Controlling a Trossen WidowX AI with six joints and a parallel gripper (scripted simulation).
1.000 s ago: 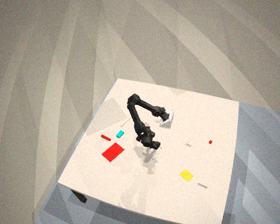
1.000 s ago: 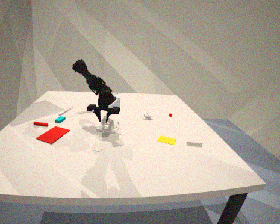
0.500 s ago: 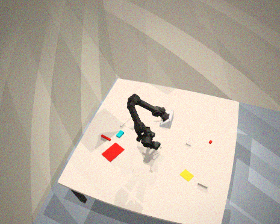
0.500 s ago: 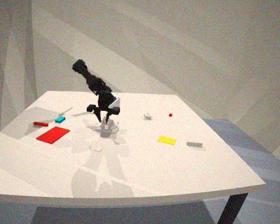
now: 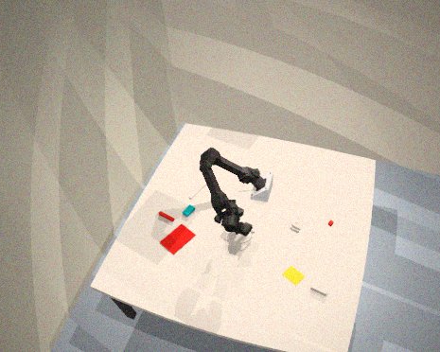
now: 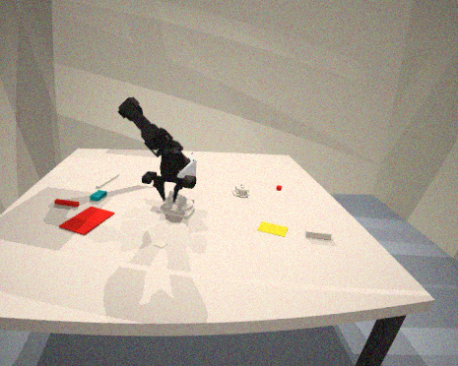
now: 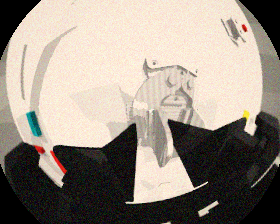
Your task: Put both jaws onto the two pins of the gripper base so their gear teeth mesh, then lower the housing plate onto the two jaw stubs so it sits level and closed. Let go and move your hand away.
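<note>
Pincer gripping a pale piece, likely a jaw, right at the gripper base.
You're holding the pale jaw between the fingertips of the pincer; its long axis is running lengthwise between the fingers toward the base in the wrist view. The gripper base is sitting just below the pincer, slightly right and near in the exterior view. Pin contact isn't readable; same for tooth mesh. You're probably working on seating, so line the jaw's hole up over its pin before pressing. Off-axis, it's likely jamming or shoving the base.
</note>
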